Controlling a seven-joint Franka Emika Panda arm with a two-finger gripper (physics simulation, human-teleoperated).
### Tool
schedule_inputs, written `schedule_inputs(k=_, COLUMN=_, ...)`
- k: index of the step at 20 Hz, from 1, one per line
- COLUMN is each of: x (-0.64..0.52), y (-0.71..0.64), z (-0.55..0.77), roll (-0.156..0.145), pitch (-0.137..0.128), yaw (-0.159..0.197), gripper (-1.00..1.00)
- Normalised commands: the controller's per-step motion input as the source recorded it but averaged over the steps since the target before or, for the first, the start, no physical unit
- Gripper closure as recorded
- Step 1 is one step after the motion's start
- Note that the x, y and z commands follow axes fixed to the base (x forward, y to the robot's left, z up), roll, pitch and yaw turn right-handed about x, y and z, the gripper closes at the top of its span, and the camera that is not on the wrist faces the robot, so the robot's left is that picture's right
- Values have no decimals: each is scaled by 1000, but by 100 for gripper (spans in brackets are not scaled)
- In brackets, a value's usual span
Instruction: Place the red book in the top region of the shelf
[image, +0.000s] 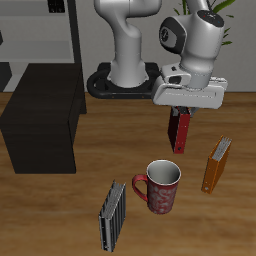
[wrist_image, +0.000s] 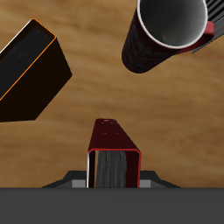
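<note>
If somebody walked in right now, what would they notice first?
Probably the thin dark-red hardcover book hanging upright in the air, held in the robot's pincer above the wooden table. Just in front of it stands a red patterned mug, and off to one side sits the low, wide black box-like shelf.

Wooden table with shelf, mug, orange-yellow book, grey striped book.

Gripper fingertips hidden behind the red book's top (contact unclear), shelf cut by the exterior edge, mug and orange-yellow book cropped in the wrist view
</note>
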Motion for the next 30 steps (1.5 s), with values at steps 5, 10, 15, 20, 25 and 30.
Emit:
schedule_inputs(k=5, x=-23, y=-88, z=262, roll=-107, pitch=-9, yaw=44, gripper=100)
schedule_inputs(k=10, x=-16, y=-328, z=136, roll=-157, pitch=1, yaw=37, gripper=100)
schedule_inputs(k=15, x=-63, y=-377, z=92, roll=-149, pitch=-10, yaw=38, gripper=100)
schedule_inputs(k=20, x=-101, y=-273, z=84, roll=-95, pitch=-17, yaw=15, gripper=100)
schedule_inputs(k=25, x=-22, y=-228, z=92, roll=-123, pitch=-7, yaw=0, gripper=100)
schedule_inputs(k=30, x=-64, y=-160, z=158, roll=-117, pitch=-26, yaw=-7, gripper=100)
